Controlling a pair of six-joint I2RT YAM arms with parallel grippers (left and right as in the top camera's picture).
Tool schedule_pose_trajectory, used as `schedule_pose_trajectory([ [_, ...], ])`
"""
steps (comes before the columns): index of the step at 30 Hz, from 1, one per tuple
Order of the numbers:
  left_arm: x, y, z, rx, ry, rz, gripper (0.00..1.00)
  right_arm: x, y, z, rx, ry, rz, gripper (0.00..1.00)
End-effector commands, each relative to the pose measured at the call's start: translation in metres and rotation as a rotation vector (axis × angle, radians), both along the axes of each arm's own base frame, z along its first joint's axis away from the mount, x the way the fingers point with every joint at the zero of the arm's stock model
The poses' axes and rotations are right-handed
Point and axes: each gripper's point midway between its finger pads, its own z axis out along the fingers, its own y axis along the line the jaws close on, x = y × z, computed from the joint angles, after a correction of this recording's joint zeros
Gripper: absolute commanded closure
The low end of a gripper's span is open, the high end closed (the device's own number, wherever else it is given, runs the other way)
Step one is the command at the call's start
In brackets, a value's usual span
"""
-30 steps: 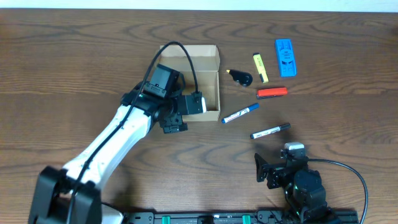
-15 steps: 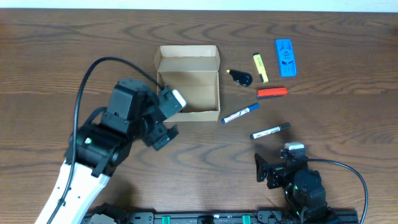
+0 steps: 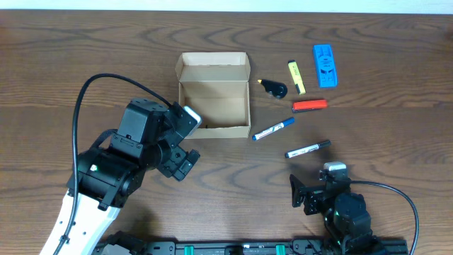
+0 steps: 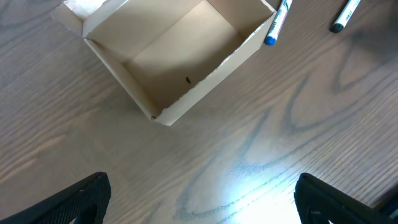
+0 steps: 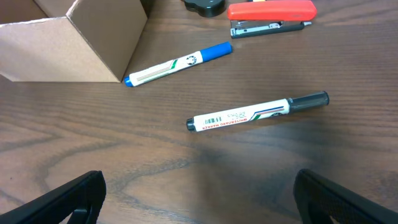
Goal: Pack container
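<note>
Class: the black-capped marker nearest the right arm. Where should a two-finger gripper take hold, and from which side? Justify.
Grip the white barrel of the black-capped marker at its middle, coming straight down from above, fingers spanning its width. It lies flat on the table, apart from the blue-capped marker, and its barrel is slim and round.

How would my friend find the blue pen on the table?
Find the open cardboard box mid-table. By its lower right corner in the overhead view lies the blue marker. Its cap is blue; the other white marker, farther from the box, has a black cap.
</note>
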Motion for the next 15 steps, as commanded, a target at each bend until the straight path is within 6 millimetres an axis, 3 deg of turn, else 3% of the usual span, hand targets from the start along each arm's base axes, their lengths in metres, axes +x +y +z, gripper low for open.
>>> schedule_pose_trajectory([
  [1, 0.0005, 0.0, 0.0081, -0.023, -0.008, 0.02, 0.05, 0.0, -0.0001, -0.0008, -0.008, -0.004, 0.006, 0.01],
  [15, 0.0005, 0.0, 0.0081, -0.023, -0.008, 0.02, 0.05, 0.0003, -0.0009, -0.0006, -0.012, -0.006, 0.003, 0.01],
])
